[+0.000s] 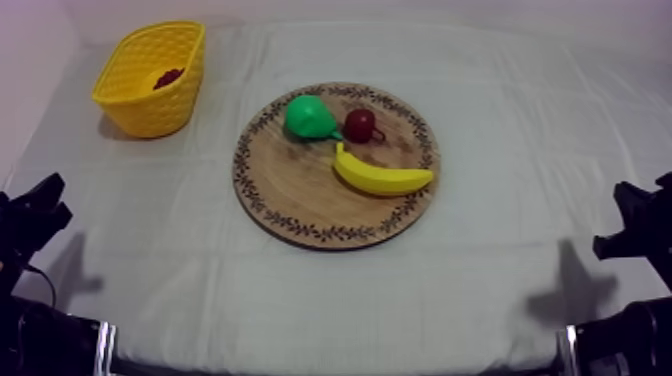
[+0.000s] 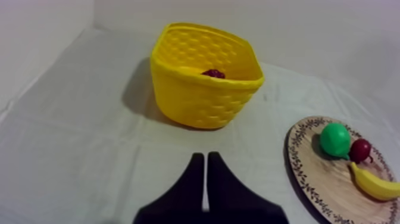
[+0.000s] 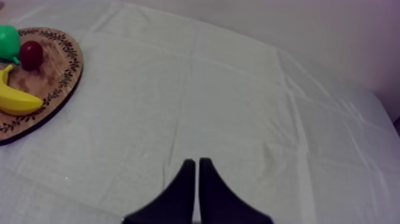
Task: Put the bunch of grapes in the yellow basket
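A dark purple bunch of grapes (image 1: 167,77) lies inside the yellow basket (image 1: 130,100) at the table's far left; it peeks over the rim as the grapes (image 2: 213,74) in the basket (image 2: 202,95) ahead of my left gripper. The round wooden board (image 1: 300,190) in the middle holds a green pear (image 1: 309,117), a small red fruit (image 1: 360,124) and a banana (image 1: 380,176). My left gripper (image 2: 206,161) is shut on nothing, high over the cloth short of the basket. My right gripper (image 3: 194,165) is shut too, over bare cloth right of the board (image 3: 56,83).
My left arm (image 1: 30,215) rests at the near left edge and my right arm (image 1: 640,225) at the near right edge. Grey-white cloth (image 1: 520,160) covers the table, with wide bare stretches beside the board.
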